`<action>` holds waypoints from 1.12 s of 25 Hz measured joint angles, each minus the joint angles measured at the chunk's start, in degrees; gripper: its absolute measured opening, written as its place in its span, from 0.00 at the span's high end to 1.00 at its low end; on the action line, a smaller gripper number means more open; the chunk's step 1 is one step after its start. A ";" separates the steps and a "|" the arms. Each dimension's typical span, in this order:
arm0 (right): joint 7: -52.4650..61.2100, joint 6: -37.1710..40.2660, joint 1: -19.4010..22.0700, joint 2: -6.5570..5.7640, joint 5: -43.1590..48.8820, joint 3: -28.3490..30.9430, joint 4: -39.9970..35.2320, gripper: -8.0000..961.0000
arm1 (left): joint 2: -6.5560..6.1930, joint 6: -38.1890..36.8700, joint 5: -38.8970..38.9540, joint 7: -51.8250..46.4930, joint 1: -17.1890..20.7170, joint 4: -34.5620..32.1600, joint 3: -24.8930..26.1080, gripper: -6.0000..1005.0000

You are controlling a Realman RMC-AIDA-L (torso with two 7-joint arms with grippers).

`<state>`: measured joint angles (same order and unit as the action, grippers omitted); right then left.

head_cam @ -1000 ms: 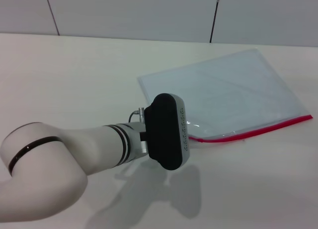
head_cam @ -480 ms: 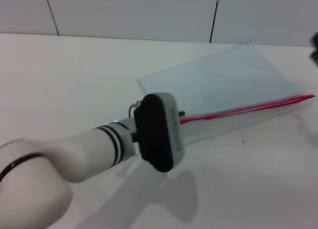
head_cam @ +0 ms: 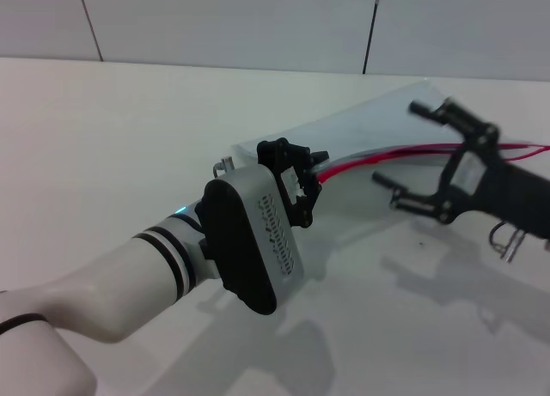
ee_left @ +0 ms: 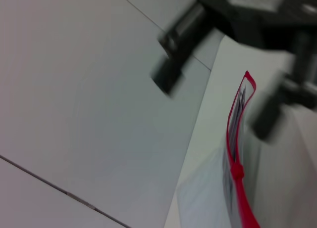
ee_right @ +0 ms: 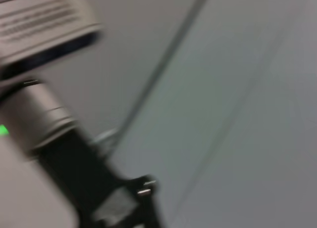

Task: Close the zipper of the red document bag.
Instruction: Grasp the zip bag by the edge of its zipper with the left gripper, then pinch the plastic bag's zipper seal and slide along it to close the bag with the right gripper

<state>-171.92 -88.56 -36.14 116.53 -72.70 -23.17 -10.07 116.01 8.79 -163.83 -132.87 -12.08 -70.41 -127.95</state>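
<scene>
At frame centre the left gripper [head_cam: 308, 174] pinches one end of the red document bag [head_cam: 378, 125] – lifted, its zipper [head_cam: 391, 160] running rightward – while the right gripper [head_cam: 404, 151], fingers apart, moves in toward the strip.

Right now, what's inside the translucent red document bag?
Through the red document bag's pale blue plastic nothing distinct shows. The left gripper covers its end of the red zipper, while the open right gripper moves in toward it.
</scene>
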 joint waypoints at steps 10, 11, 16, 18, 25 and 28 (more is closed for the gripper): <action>-0.13 4.22 -3.29 0.12 4.64 -3.29 -1.09 0.18 | -0.18 0.25 -0.05 0.00 0.84 -1.75 -0.97 0.95; -0.13 4.39 -3.33 0.12 4.64 -3.28 -1.03 0.20 | -0.22 0.26 -0.14 0.02 1.02 -2.05 -1.12 0.95; -0.16 4.74 -3.38 0.10 4.41 -3.11 -0.86 0.32 | -0.37 0.29 -0.46 0.54 1.63 -2.92 -1.61 0.95; -0.16 4.79 -3.26 0.10 4.37 -2.92 -1.03 0.36 | -0.37 0.31 -0.52 0.62 1.77 -2.97 -1.65 0.95; -0.17 5.33 -3.08 0.10 4.34 -2.75 -1.11 0.60 | -0.35 0.56 -0.53 0.75 2.05 -3.07 -2.15 0.95; -0.17 5.90 -2.98 0.10 4.34 -2.74 -1.14 0.68 | -0.37 1.07 -0.53 0.81 2.08 -3.12 -2.34 0.95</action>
<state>-172.09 -82.66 -39.12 116.63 -68.36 -25.92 -11.21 115.65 9.85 -164.36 -132.06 -10.00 -73.52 -130.29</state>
